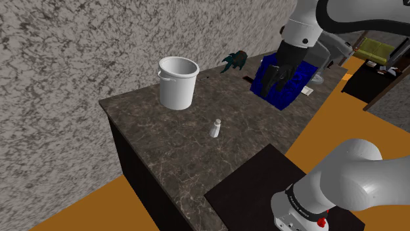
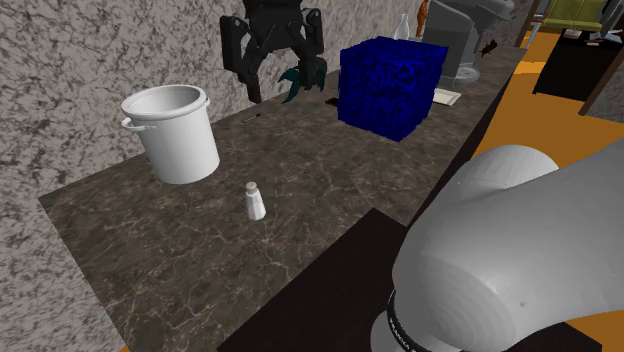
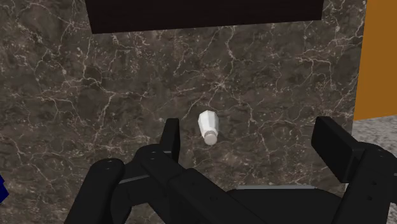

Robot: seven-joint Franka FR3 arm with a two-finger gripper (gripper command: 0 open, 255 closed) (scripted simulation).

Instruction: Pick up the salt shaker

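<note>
— Where do we see the salt shaker?
— Upright on the dark counter, near the white bucket.
— And our gripper?
— Fingers spread wide, high over the counter, touching nothing.

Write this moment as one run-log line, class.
phase: pre-grasp | gripper: open, empty, above countertop | salt shaker: upright on countertop, untouched | nearby: white bucket, blue box

Dim, flat, even light; shadows faint, soft.
</note>
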